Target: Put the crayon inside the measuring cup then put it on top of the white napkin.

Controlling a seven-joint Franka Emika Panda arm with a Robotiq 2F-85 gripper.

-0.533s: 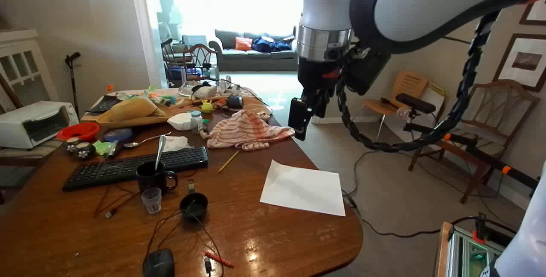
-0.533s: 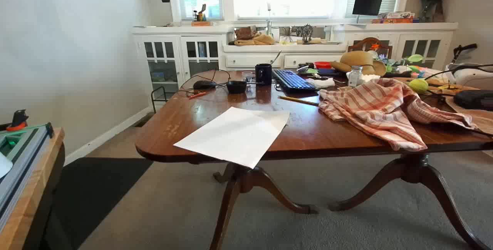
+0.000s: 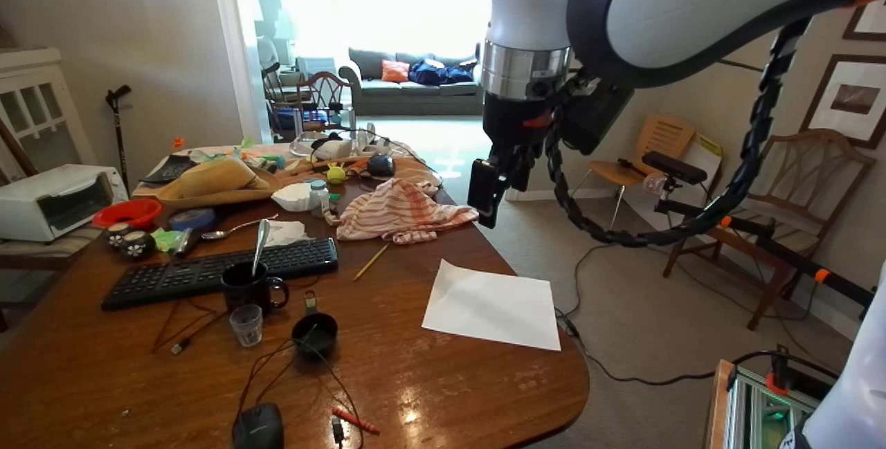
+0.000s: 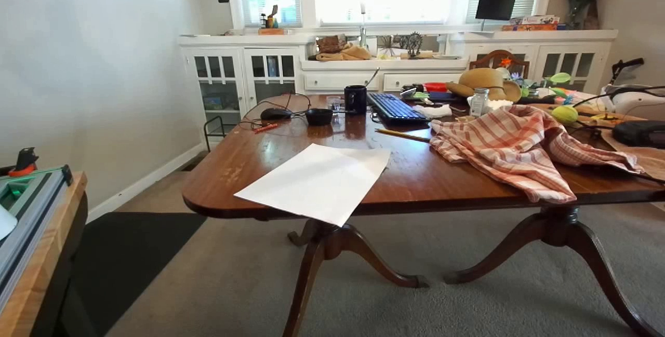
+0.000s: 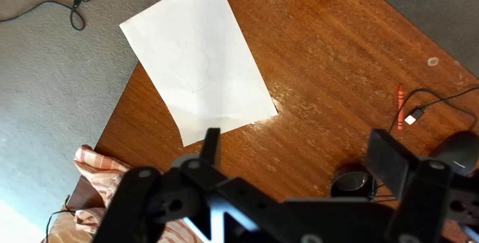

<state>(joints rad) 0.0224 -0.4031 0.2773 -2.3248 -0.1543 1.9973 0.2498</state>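
Observation:
The red-orange crayon (image 3: 355, 421) lies on the table beside the mouse cable; it also shows in an exterior view (image 4: 266, 127) and in the wrist view (image 5: 400, 108). The small black measuring cup (image 3: 315, 338) stands upright nearby, its handle pointing toward the mug; it shows in an exterior view (image 4: 319, 117) and, partly hidden by my gripper, in the wrist view (image 5: 350, 182). The flat white sheet of paper (image 3: 493, 305) lies at the table edge, also in an exterior view (image 4: 317, 184) and the wrist view (image 5: 198, 55). My gripper (image 5: 295, 136) is open and empty, high above the table.
A mouse (image 3: 258, 427) with a thin cable lies beside the crayon; the cable crosses the cup. A black mug with a spoon (image 3: 249, 290), a clear shot glass (image 3: 246, 326), a keyboard (image 3: 201, 276), a pencil (image 3: 371, 262) and a striped cloth (image 3: 398, 210) are around.

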